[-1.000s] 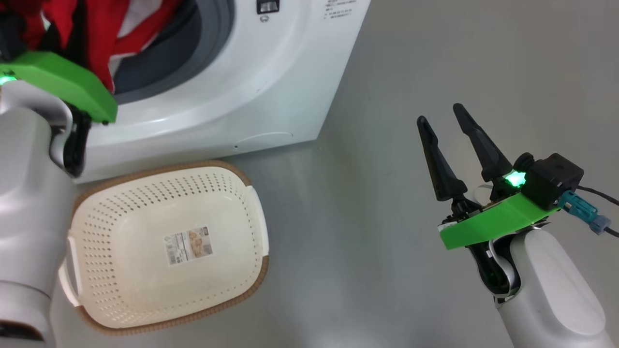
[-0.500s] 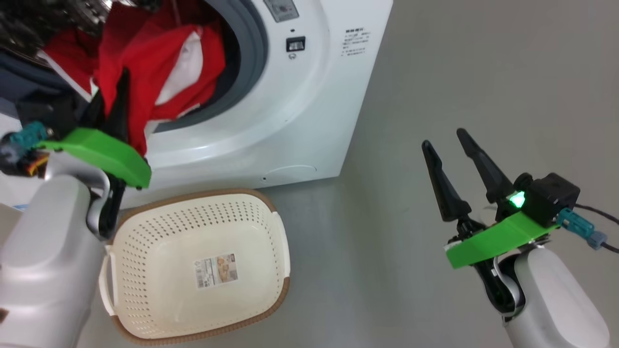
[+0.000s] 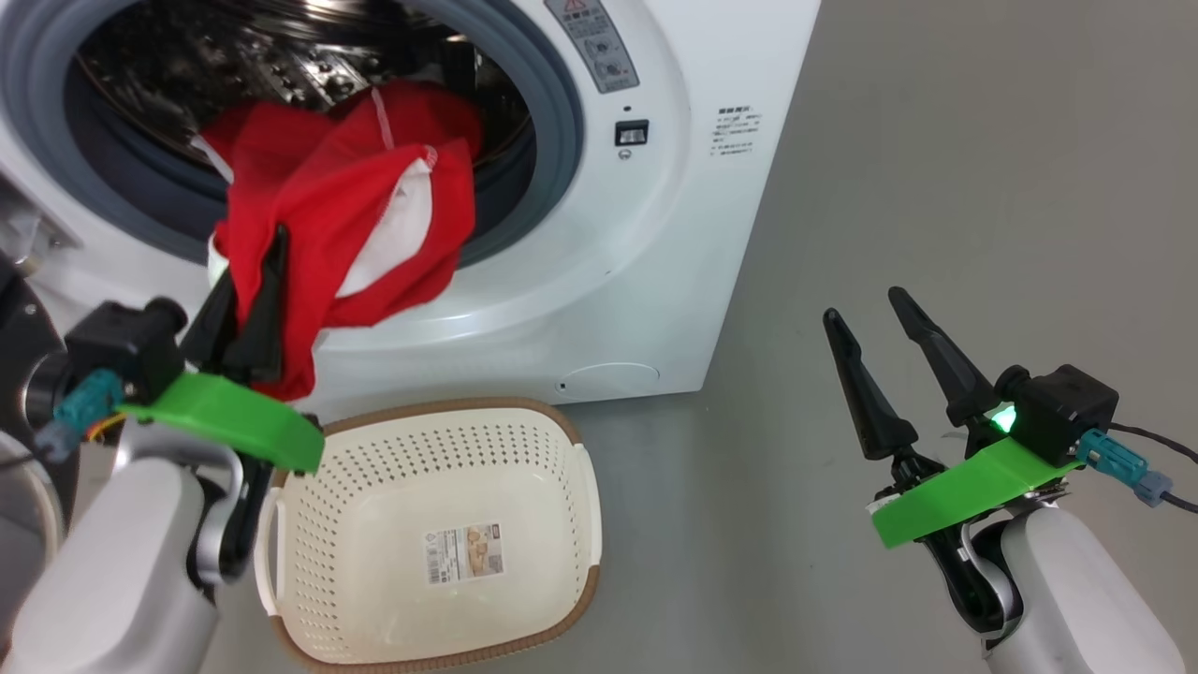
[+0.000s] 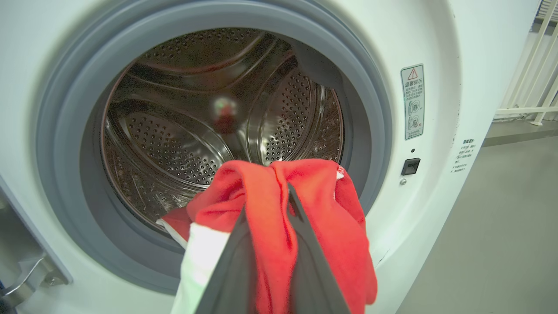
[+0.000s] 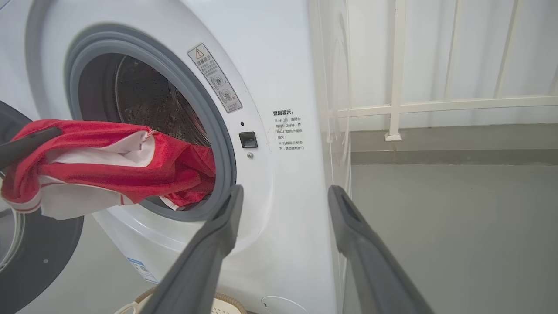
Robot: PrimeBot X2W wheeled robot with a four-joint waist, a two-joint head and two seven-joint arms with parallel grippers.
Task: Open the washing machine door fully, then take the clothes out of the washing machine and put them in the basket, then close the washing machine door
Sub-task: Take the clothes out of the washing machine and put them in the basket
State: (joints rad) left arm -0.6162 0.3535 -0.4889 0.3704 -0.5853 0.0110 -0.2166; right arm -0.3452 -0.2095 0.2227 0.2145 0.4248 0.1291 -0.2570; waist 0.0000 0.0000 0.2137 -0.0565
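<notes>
here left pincer (image 3: 249,273) clamps the clothes (image 3: 360,183) at the washing machine (image 3: 660,243) mouth; right pincer (image 3: 861,304) gapes wide.

Lighting: bright, even, diffuse; shadows faint on the grey floor (image 3: 936,140). Glare: white streaks on the big white boxy washing machine (image 3: 524,328); glints inside its perforated steel drum (image 4: 174,144). Wrist views: edges bowed; dark right pincer (image 5: 285,189) slightly soft.
</notes>
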